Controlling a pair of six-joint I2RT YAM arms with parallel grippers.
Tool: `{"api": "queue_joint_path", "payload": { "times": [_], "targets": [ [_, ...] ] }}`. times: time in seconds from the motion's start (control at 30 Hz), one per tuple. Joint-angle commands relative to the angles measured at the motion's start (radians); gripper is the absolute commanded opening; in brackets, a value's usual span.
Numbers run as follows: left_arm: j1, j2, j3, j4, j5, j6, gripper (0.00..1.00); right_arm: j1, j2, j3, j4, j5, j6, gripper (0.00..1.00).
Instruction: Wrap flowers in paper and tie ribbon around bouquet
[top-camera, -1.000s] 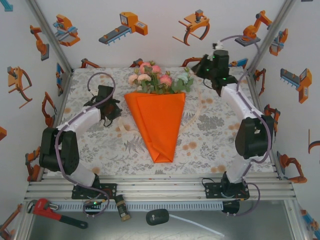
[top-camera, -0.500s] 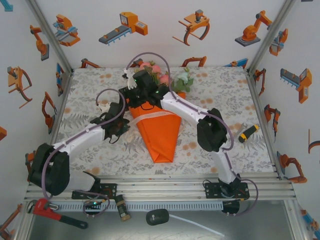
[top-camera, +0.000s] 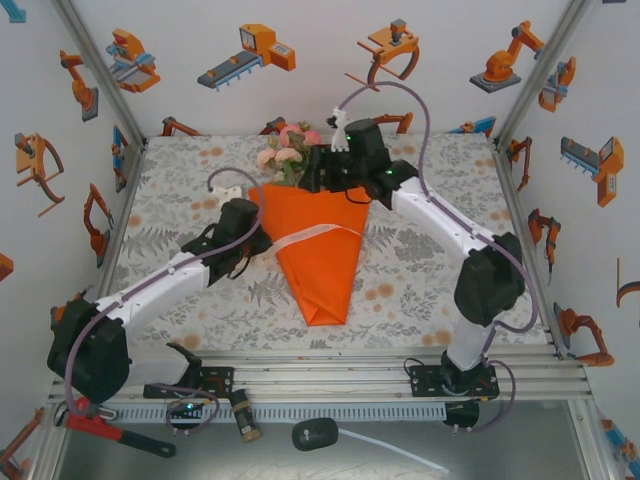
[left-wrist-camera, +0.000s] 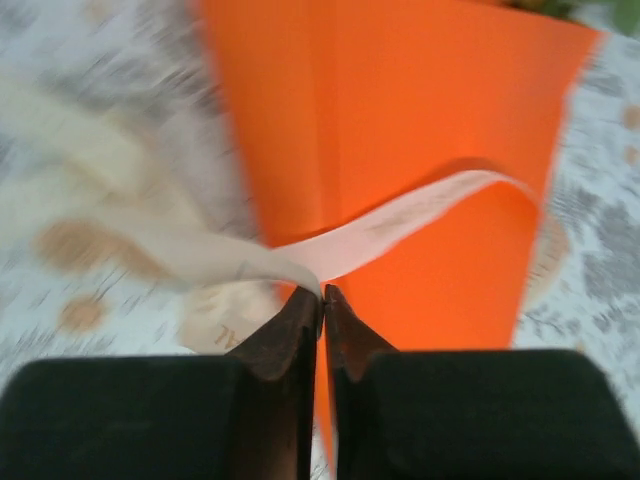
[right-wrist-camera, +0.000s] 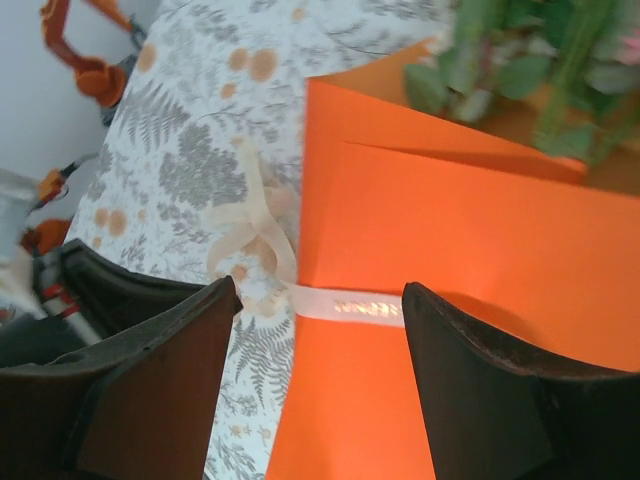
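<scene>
At the tips of the left gripper (left-wrist-camera: 322, 292), whose jaws are nearly together, the narrow sheer cream ribbon (left-wrist-camera: 400, 225) is pinched. Its length runs away across the bright orange paper cone (left-wrist-camera: 400, 120) and passes under the right gripper (right-wrist-camera: 318, 290), which hangs wide-jawed above it. The left arm looks nearer.

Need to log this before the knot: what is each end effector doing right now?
Left end effector: closed, pinching the ribbon at its tips.
Right end effector: open, holding nothing, above the orange paper.
</scene>
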Motion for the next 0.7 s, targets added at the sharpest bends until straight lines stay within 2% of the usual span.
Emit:
{"api": "queue_joint_path", "payload": {
  "times": [0.0, 0.07, 0.13, 0.27, 0.33, 0.47, 0.6, 0.67],
  "targets": [
    [-0.066, 0.125, 0.145, 0.204, 0.178, 0.297, 0.25, -0.026, -0.073, -0.135, 0.085, 0.128, 0.104, 0.63],
    [-0.108, 0.224, 0.228, 0.188, 0.181, 0.365, 0.46, -0.040, -0.102, -0.193, 0.079, 0.183, 0.121, 0.63],
    [-0.118, 0.260, 0.258, 0.196, 0.197, 0.374, 0.62, -0.060, -0.115, -0.225, 0.065, 0.198, 0.139, 0.63],
    [-0.108, 0.178, 0.214, 0.257, 0.203, 0.353, 0.72, -0.090, -0.135, -0.276, 0.100, 0.158, 0.104, 0.63],
    [-0.077, 0.107, 0.212, 0.178, 0.155, 0.302, 0.75, -0.089, -0.134, -0.287, 0.151, 0.085, 0.024, 0.62],
    [0.094, -0.045, 0.220, -0.151, -0.008, 0.004, 0.75, -0.032, -0.065, -0.212, 0.117, -0.023, -0.203, 0.59],
    [0.324, -0.217, 0.106, -0.356, -0.004, -0.205, 0.76, 0.086, 0.056, -0.053, -0.022, -0.022, -0.513, 0.58],
    [0.420, -0.277, 0.061, -0.446, 0.023, -0.267, 0.76, 0.146, 0.138, 0.051, -0.096, -0.066, -0.628, 0.58]
  ]
}}
